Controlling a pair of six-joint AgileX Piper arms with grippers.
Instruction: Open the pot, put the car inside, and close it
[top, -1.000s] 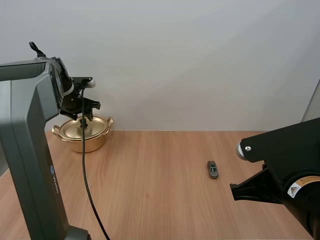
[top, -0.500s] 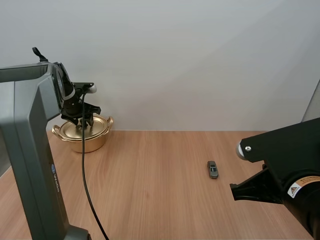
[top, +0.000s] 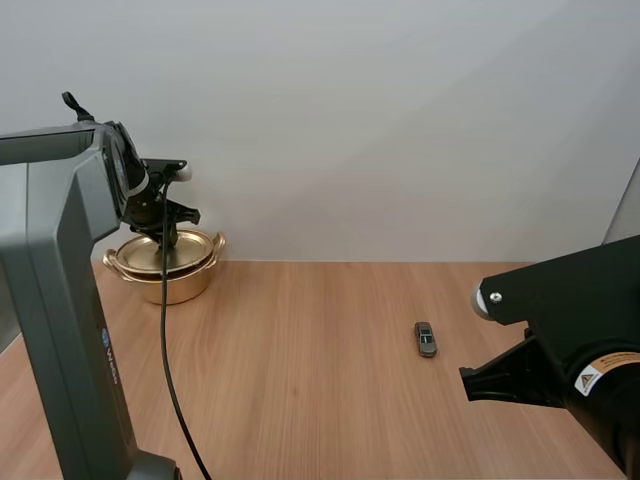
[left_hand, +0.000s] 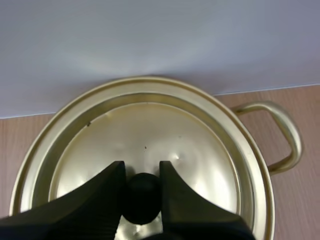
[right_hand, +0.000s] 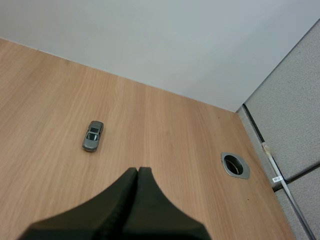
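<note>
Pot (top: 170, 282) is over at the far left of the counter (top: 300, 385), lid (left_hand: 150, 130) over it. The left hand (left_hand: 142, 169) has both fingers pinched on the lid's black knob (left_hand: 142, 197). The little grey car (top: 426, 339) sits well off to the right, and the right hand (right_hand: 138, 171) hangs nearby, fingers pressed together on nothing.

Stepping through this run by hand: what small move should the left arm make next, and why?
Probably lift straight up. The left tool pinches the black knob of the lid, which covers the pot, and the car lies out on the table, so it cannot go in yet.
</note>
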